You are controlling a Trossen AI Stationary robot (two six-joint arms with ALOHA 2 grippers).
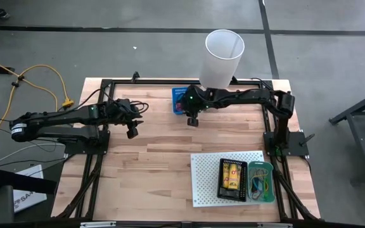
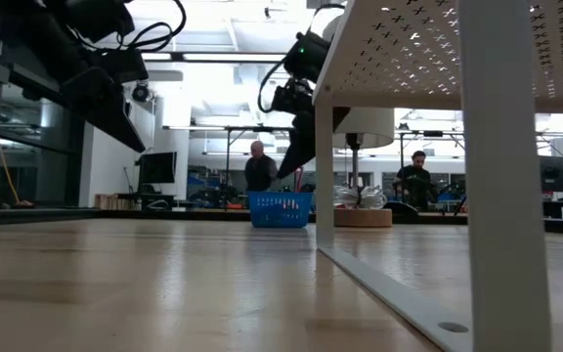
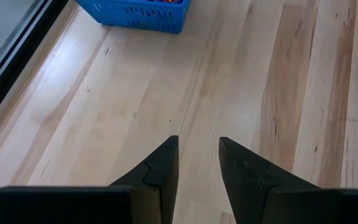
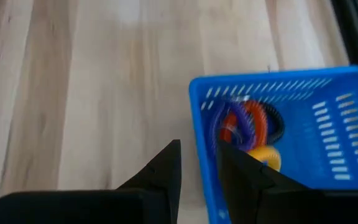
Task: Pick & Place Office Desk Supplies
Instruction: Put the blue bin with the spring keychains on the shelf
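A small blue basket (image 4: 303, 118) stands on the wooden table at the far middle. It holds coiled loops (image 4: 247, 124) in red, orange, purple and black, and a yellow piece (image 4: 265, 155). My right gripper (image 4: 197, 149) hangs open above the table at the basket's near side (image 1: 179, 100), with nothing between its fingers. My left gripper (image 3: 199, 146) is open over bare wood at the left (image 1: 132, 133), well short of the basket (image 3: 135, 12). The low view shows the basket (image 2: 281, 208) resting on its base.
A lamp with a tall white shade (image 1: 224, 54) stands just beside the basket. At the near right a white perforated board (image 1: 208, 183) on legs carries a black tray with yellow packs (image 1: 232, 178) and a green tray (image 1: 260, 180) of bands. People stand beyond the table (image 2: 257, 166).
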